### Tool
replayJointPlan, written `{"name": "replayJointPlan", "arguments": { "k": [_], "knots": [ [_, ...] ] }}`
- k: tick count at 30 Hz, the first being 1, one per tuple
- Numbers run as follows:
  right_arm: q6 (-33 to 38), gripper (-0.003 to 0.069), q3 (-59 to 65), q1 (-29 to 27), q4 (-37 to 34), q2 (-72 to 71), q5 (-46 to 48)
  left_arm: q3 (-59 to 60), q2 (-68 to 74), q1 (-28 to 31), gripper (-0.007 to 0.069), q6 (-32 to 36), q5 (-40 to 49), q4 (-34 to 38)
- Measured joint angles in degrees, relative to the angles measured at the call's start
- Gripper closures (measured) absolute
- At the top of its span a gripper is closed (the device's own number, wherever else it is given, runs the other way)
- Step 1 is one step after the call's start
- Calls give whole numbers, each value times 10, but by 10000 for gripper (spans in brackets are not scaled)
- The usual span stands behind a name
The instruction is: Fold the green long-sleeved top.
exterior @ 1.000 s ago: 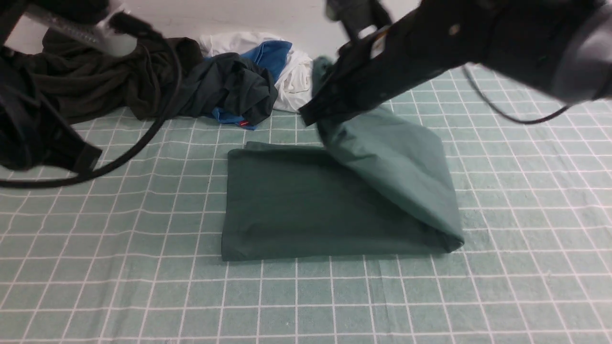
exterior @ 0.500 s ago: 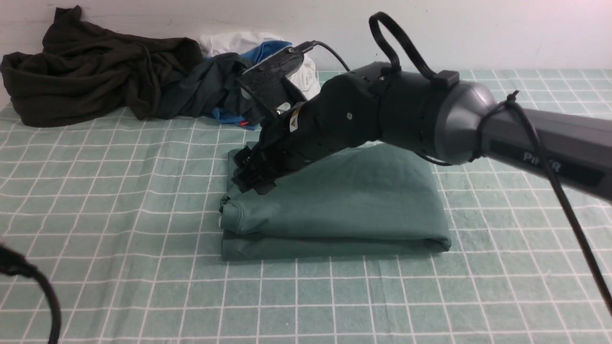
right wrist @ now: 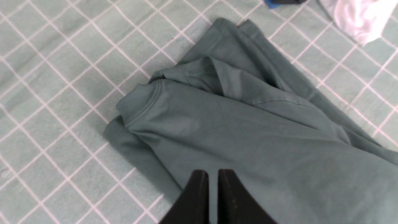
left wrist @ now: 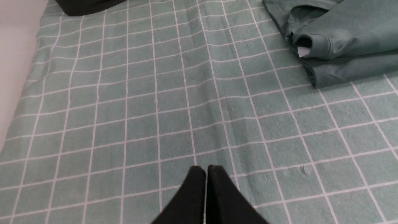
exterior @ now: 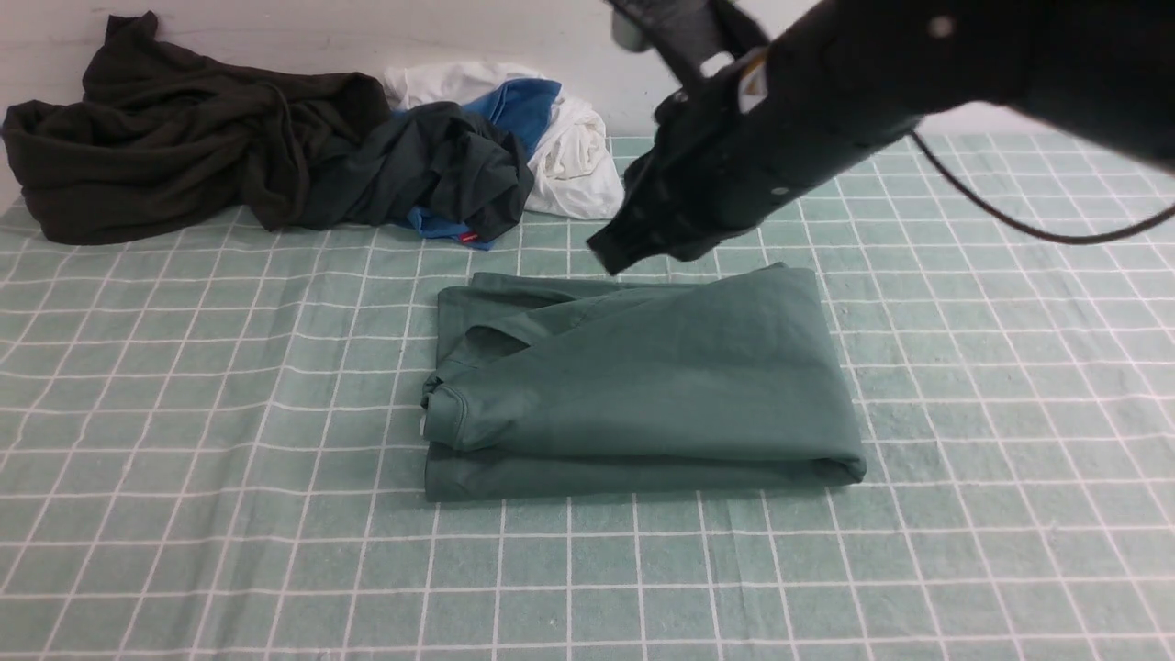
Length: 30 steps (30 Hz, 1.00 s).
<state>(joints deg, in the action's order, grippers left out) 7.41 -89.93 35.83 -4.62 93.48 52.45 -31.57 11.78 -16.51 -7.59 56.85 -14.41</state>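
i see the green long-sleeved top [exterior: 643, 386] lying folded into a rough rectangle near the middle of the table [exterior: 229, 551], which is covered in a pale green cloth with a white grid. its upper layer sits a bit skewed over the lower one, with the ribbed neck edge turned toward my left. my right end effector [right wrist: 209, 174] hangs above the top's far edge, its jaws drawn nearly together and holding nothing. my left end effector [left wrist: 206, 170] is out over bare cloth, well apart from the top, its jaws pressed together and empty. along the far edge of the table sits a heap of other clothes: a very dark garment [exterior: 184, 138], a blackish shirt [exterior: 441, 174] with a small red tag, and white [exterior: 569, 156] and blue [exterior: 519, 101] pieces.
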Motion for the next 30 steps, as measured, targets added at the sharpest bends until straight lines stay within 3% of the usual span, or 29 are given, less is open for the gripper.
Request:
{"name": "replayJointPlan", "arguments": {
  "k": [8, 15, 30],
  "knots": [
    [2, 672, 248, -6, 0, -254, -78, 2, -1, 0, 628, 0, 0, 0],
    [2, 672, 376, -6, 0, -446, -139, 2, -1, 0, 628, -1, 0, 0],
    [2, 672, 416, -6, 2, -591, -108, 2, -1, 0, 628, -1, 0, 0]
  ]
}}
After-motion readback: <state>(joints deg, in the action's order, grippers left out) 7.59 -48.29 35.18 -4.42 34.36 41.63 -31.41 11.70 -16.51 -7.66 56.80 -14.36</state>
